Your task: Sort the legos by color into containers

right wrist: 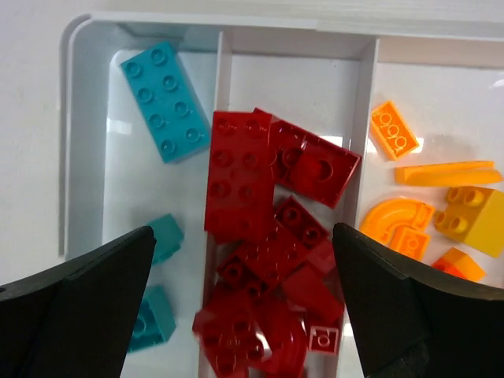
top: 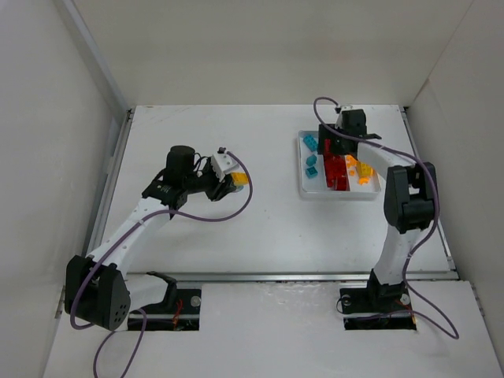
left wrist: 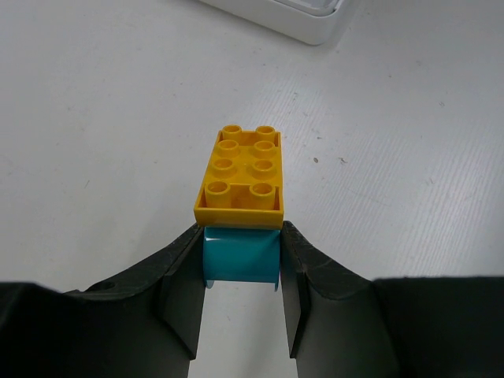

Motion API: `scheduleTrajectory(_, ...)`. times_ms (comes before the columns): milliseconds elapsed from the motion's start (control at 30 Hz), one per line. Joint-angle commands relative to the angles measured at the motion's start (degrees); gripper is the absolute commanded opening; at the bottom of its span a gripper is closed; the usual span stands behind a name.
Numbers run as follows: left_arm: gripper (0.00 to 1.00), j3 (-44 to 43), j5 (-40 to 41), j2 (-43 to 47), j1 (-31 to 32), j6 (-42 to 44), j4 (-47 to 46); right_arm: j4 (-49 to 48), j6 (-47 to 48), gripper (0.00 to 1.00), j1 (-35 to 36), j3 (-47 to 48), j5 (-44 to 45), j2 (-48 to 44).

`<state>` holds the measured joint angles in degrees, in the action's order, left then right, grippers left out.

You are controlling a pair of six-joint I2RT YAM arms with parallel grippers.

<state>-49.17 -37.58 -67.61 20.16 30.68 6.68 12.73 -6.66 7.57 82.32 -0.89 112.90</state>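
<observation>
The left wrist view and the top external view show the left gripper (left wrist: 240, 236) clamping a teal brick (left wrist: 240, 260) joined to a yellow brick (left wrist: 240, 173). At lower centre of its own view, the right gripper (right wrist: 242, 235) gapes, released, over the tray (right wrist: 72, 157) and its red legos (right wrist: 244, 189).

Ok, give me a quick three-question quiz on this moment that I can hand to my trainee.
1. True or false: the left pincer grips a teal plastic block that has a yellow eight-stud brick stacked on top.
2. In the right wrist view, which compartment of the white plastic tray holds the red plastic bricks? A) left B) middle C) right
3. Fill in: the right pincer hangs above the tray with its jaws ____.

Key: 1 true. 2 B. 3 open.
</observation>
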Motion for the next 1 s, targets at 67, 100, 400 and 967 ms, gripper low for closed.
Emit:
scheduleTrajectory(67,0.00,-1.37,-3.02,1.17,0.23,2.98,-0.79,-9.99,12.78,1.00,4.72,-5.83,-3.85,-14.25)
scheduleTrajectory(100,0.00,-1.37,-4.33,1.17,0.23,3.51,-0.79,-11.23,19.25,1.00,5.95,-7.25,-5.43,-16.55)
scheduleTrajectory(400,0.00,-2.50,-15.13,3.01,0.23,10.09,-0.79,-10.56,51.40,0.99,23.76,-18.28,-52.53,-32.77)
scheduleTrajectory(967,0.00,-3.13,-17.61,3.54,0.23,10.72,-0.26,-7.63,50.86,0.66,30.22,-10.87,-56.86,-23.96)
